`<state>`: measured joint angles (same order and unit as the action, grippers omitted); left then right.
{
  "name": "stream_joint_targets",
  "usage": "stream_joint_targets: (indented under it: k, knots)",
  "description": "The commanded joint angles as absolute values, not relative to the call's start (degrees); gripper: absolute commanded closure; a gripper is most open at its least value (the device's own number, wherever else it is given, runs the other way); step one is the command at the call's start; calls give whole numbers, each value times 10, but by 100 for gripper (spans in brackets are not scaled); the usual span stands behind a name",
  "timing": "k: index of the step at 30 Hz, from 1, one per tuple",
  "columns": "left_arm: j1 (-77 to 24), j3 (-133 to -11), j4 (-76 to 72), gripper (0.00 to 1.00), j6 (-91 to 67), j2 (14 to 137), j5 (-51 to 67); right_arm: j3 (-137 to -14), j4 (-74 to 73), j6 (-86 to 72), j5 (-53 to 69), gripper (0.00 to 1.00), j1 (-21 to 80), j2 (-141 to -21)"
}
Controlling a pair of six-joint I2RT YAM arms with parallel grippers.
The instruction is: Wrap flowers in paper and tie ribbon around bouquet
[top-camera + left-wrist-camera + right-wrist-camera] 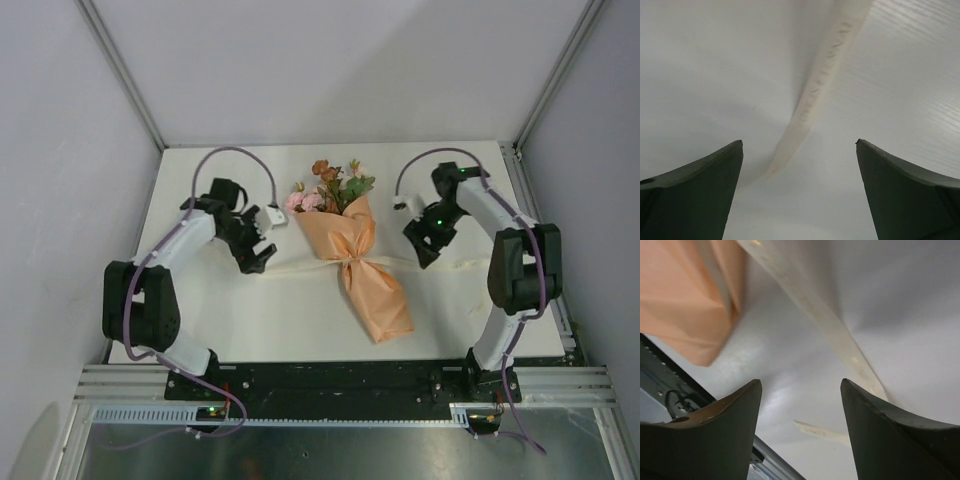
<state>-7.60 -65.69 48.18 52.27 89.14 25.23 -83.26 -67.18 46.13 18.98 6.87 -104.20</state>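
Top view: the bouquet (352, 255) lies on the table (250, 320), flowers (330, 190) at its far end, paper (380, 300) cinched at the waist by the ribbon (300, 268), whose ends trail flat to either side of the bouquet. The left gripper (257, 262) and right gripper (425, 252) hover over those ends.

Left wrist view: fingers (700, 190) spread wide, with the ribbon loose between them and nothing held.

Right wrist view: fingers (715, 430) apart and empty, the ribbon running past from the bouquet.

Judgement: the tie appears not yet made, and both are poised over the loose ends
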Motion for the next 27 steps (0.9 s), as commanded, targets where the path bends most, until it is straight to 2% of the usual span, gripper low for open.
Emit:
stream_joint_targets:
  k: [1,12,22,27]
  knots:
    - [-132,-622,421,0,541,888,249,-807,-672,440,254,31,125,-1077]
    - [-171,-569,382,1,600,897,212,-774,-610,363,356,33,234,-1130]
    - [-188,-598,343,9,597,946,190,-775,-549,283,427,33,302,-1141]
    - [-189,-603,341,17,602,951,177,-775,-564,278,430,33,281,-1119]
